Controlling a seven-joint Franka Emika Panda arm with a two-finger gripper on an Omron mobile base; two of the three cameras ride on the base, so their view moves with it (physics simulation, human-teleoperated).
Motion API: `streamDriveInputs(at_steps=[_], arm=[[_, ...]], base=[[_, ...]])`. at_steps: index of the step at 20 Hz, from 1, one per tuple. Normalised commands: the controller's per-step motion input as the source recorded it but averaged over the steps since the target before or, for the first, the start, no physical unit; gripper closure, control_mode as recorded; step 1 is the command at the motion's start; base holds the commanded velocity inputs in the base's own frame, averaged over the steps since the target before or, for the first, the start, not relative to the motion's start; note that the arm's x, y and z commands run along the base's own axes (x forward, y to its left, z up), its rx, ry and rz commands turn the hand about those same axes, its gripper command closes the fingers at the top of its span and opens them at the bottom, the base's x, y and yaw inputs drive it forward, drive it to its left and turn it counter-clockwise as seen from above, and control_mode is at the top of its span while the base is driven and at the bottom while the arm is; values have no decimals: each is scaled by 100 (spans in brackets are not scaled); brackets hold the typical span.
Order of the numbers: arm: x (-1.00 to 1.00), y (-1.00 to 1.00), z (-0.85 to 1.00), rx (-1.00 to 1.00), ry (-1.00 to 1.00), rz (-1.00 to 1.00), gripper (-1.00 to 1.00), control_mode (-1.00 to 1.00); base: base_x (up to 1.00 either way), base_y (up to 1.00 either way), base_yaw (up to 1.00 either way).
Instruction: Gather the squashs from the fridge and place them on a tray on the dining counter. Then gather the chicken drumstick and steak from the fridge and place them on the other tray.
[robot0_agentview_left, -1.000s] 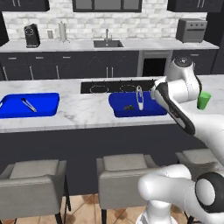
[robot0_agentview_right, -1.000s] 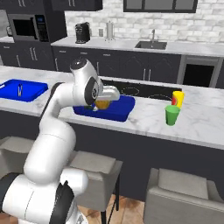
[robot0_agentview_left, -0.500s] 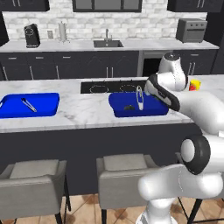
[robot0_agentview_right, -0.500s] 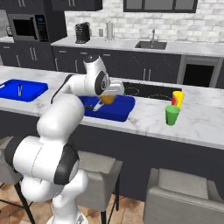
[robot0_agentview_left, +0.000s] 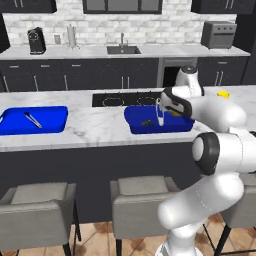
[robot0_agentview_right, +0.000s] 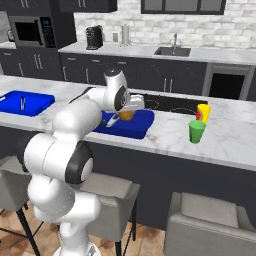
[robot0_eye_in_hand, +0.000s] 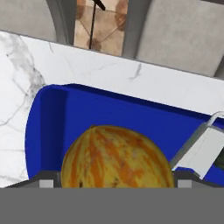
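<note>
Moved: arm has swung further over the tray (robot0_agentview_left: 150, 131).
Far tray (robot0_agentview_left: 50, 122): well left, on the dining counter (robot0_agentview_left: 95, 132).
Squash (robot0_eye_in_hand: 116, 157): seemingly clamped between gripper (robot0_agentview_right: 125, 114) fingers, above the tray.
Handling: rounded, firm, possibly slippery; hold across its middle.

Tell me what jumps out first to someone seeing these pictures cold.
The big white robot arm fills the foreground, bent over the marble dining counter. Its gripper holds a round orange, yellow-streaked squash over a bright blue tray that sits in front of the stovetop. A second blue tray lies further along the counter with a thin metal tool in it, and a green cup stands at the opposite end.
</note>
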Motion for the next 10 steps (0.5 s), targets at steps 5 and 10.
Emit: streamDriveInputs(at_steps=[5, 10], arm=[[31, 0, -28, 0, 0, 6, 100, -100], [32, -2, -21, 0, 2, 6, 100, -100]], base=[[0, 0, 0], [0, 0, 0]])
